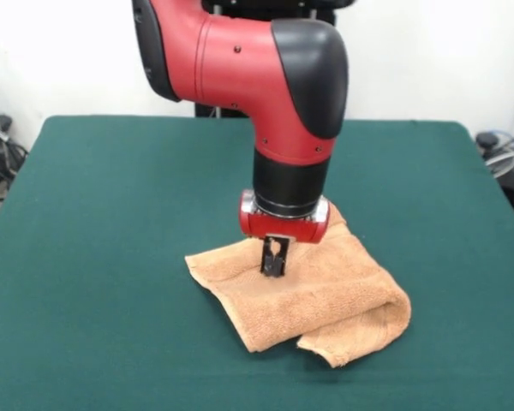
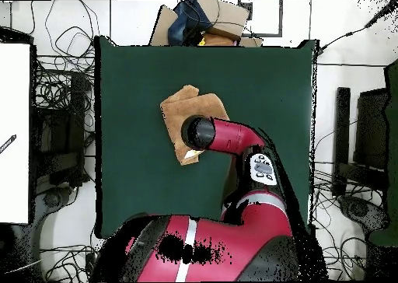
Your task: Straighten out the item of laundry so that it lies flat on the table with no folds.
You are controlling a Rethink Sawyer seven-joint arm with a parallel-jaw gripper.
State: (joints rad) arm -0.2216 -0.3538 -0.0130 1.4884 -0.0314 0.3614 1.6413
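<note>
The item of laundry point(image 1: 334, 300) is a tan terry towel lying folded over itself near the middle of the green table point(image 1: 103, 223), with a thick rolled fold at its right end. My gripper point(image 1: 274, 269) points straight down onto the towel's upper left part. Its black fingers stand close together with the tips pressed into the cloth. In the overhead view the towel point(image 2: 186, 105) shows as a crumpled patch on the table point(image 2: 132, 155). There the arm's wrist point(image 2: 199, 132) covers the towel's lower part and hides the gripper.
The red arm point(image 1: 240, 60) comes down over the table's centre. Green table surface surrounds the towel on every side. Beyond the table edges lie cables point(image 2: 58, 85), cardboard boxes point(image 2: 204, 22) and a white panel point(image 2: 14, 132).
</note>
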